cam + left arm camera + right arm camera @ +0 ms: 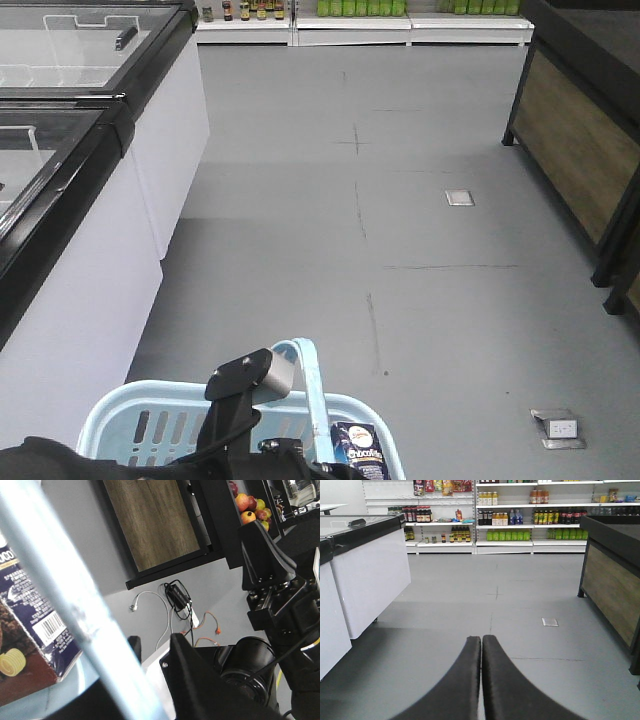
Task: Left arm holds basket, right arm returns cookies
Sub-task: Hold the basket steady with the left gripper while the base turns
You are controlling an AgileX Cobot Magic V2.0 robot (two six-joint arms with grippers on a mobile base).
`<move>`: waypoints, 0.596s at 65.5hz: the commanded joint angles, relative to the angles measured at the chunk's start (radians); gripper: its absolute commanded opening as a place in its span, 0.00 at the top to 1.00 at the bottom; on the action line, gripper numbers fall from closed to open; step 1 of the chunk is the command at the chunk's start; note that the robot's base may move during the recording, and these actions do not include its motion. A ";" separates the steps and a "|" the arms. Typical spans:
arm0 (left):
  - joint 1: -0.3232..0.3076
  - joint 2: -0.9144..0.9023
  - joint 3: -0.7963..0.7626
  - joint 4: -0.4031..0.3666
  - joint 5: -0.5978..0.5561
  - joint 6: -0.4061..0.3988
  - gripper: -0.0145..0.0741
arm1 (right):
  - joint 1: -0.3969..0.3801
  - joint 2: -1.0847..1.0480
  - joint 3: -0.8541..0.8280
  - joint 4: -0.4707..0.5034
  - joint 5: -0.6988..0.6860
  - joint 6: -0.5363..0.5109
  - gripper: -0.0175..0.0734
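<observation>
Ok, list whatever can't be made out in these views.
- Front view: the basket floor and most of the cookies, cut off by the bottom edge and covered by the left arm.
- Left wrist view: whether anything grips the handle; it is a close blur, also hiding part of the cookies.
- Right wrist view: labels on the shelf bottles, too small.
</observation>
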 commanded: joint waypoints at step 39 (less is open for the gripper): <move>-0.006 -0.030 -0.032 -0.010 -0.005 0.008 0.84 | 0.000 -0.017 0.004 -0.001 -0.069 -0.006 0.82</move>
